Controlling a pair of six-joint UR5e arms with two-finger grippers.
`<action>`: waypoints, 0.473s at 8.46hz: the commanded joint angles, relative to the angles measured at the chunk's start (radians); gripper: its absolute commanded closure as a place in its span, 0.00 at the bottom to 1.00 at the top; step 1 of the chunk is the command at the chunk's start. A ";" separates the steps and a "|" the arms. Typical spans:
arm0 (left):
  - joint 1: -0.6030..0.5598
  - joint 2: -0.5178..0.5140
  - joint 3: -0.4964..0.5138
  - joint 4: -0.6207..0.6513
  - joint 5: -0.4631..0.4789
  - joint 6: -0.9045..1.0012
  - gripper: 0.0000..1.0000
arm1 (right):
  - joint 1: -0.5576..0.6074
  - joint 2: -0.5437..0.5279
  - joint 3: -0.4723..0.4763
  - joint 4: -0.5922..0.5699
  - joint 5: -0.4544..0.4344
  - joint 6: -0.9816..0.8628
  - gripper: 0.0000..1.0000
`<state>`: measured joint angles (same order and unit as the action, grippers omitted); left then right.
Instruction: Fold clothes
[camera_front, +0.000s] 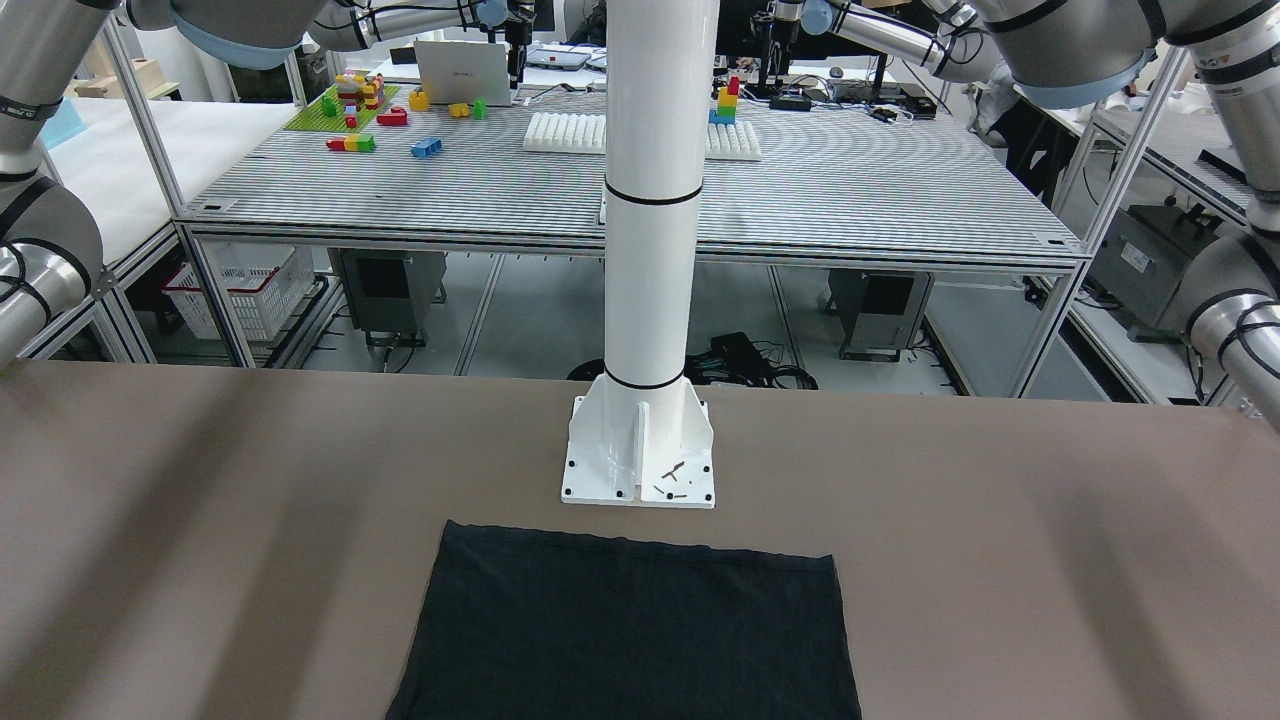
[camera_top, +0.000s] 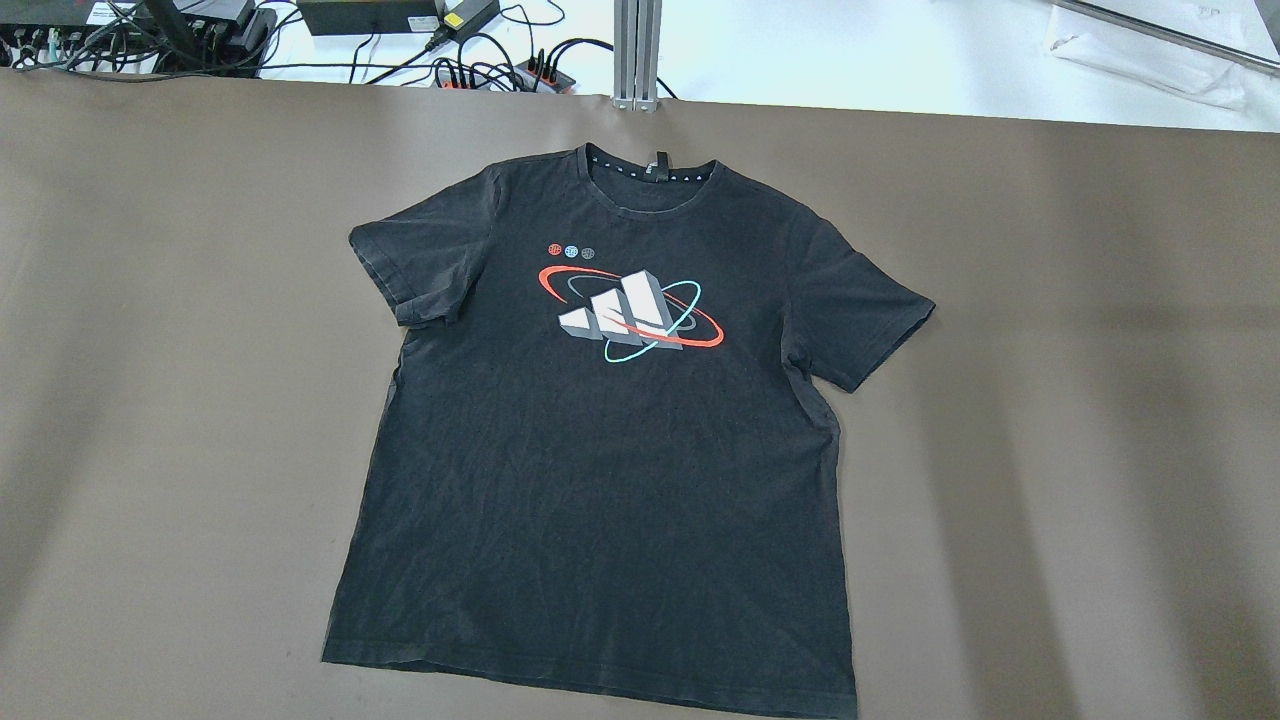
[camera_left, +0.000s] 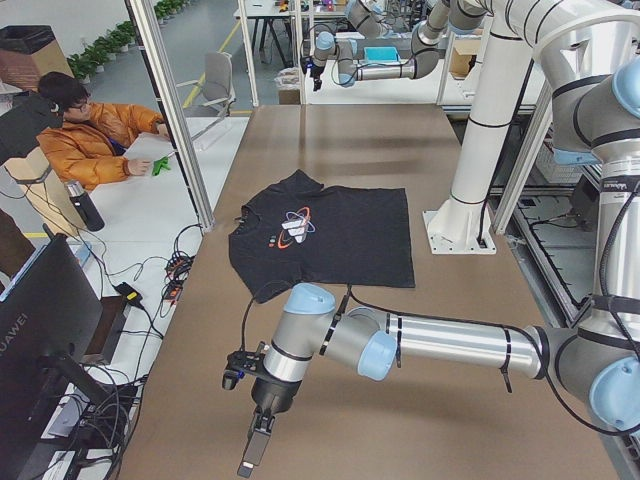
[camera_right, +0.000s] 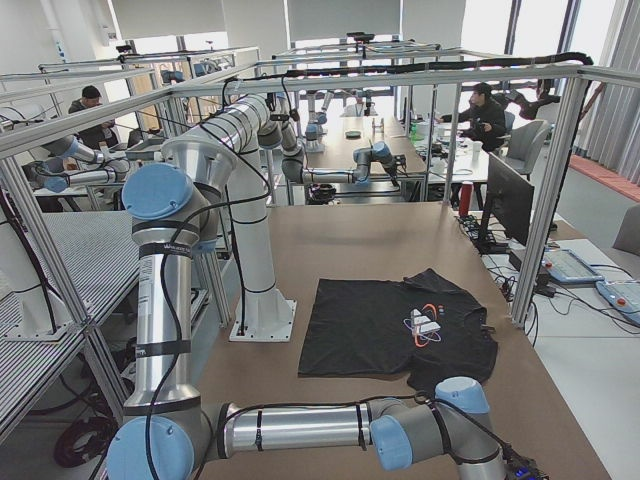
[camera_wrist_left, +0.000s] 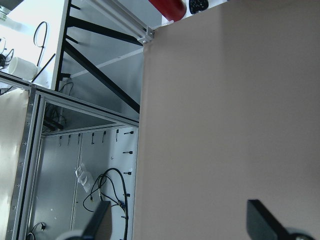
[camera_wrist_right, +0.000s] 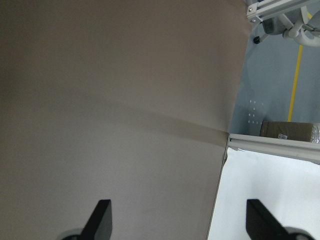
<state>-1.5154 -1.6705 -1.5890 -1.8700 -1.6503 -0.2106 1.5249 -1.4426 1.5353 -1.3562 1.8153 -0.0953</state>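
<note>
- white pillar base (camera_front: 638, 455) bolted to brown table (camera_top: 1050, 450) on the robot's side, centre; loose screws lie on its plate
- black T-shirt (camera_top: 600, 450) lies flat, front up, mid-table; its hem is the near edge, just beyond the pillar base and not touching it; the hem is wider than the base
- both short sleeves are spread out left and right; light creases across the body; nothing folded yet
- white, red and teal print (camera_top: 630, 310) on the chest; collar (camera_top: 648, 175) at the far end, close to the far table edge
- left gripper (camera_wrist_left: 181, 222) over the table's left end beside its edge, well apart from the shirt; fingers (camera_wrist_left: 97, 222) spread wide, holding nothing
- right gripper (camera_wrist_right: 181, 220) over bare table at the right end; fingers (camera_wrist_right: 101, 217) likewise spread, nothing between them
- cables and power strip (camera_top: 500, 72) on the white table past the far edge
</note>
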 joint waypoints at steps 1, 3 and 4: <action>-0.003 0.052 -0.089 0.002 0.017 0.011 0.05 | -0.002 0.020 0.068 -0.087 0.019 0.002 0.06; 0.000 0.045 -0.080 0.008 0.017 0.011 0.05 | -0.005 0.037 0.075 -0.106 0.018 0.002 0.06; 0.001 0.043 -0.083 0.009 0.015 0.011 0.05 | -0.006 0.059 0.072 -0.122 0.018 0.002 0.06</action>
<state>-1.5168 -1.6254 -1.6684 -1.8658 -1.6344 -0.2004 1.5216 -1.4125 1.6060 -1.4511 1.8327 -0.0935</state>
